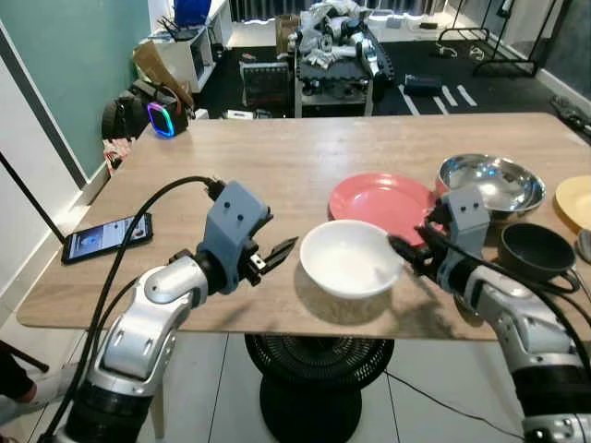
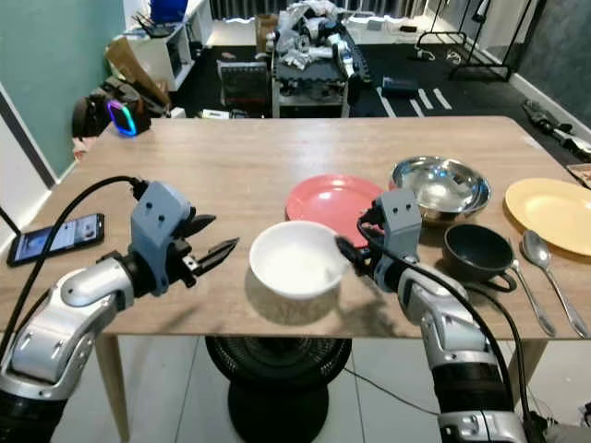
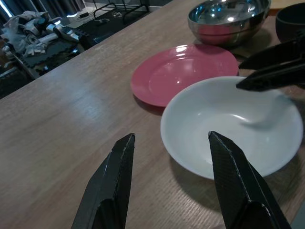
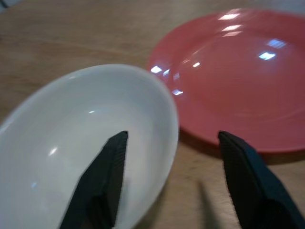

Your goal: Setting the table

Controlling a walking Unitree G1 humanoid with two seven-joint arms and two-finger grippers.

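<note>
A white bowl [image 1: 351, 258] stands near the front edge of the wooden table [image 1: 277, 157]. My right gripper [image 1: 406, 247] is open at the bowl's right rim. In the right wrist view one finger [image 4: 102, 181] is inside the bowl [image 4: 71, 143] and the other is outside, over the wood. My left gripper [image 1: 280, 254] is open just left of the bowl and not touching it. Its fingertips [image 3: 125, 148] hover above the table, pointing at the bowl [image 3: 228, 129]. A pink plate [image 1: 383, 198] lies right behind the bowl.
A steel bowl [image 1: 489, 183] and a dark bowl [image 1: 536, 251] stand right of the pink plate. Further right lie a yellow plate [image 2: 554, 212], a fork and a spoon [image 2: 545, 277]. A phone [image 1: 106, 237] lies at the table's left edge. Clutter stands on the floor beyond.
</note>
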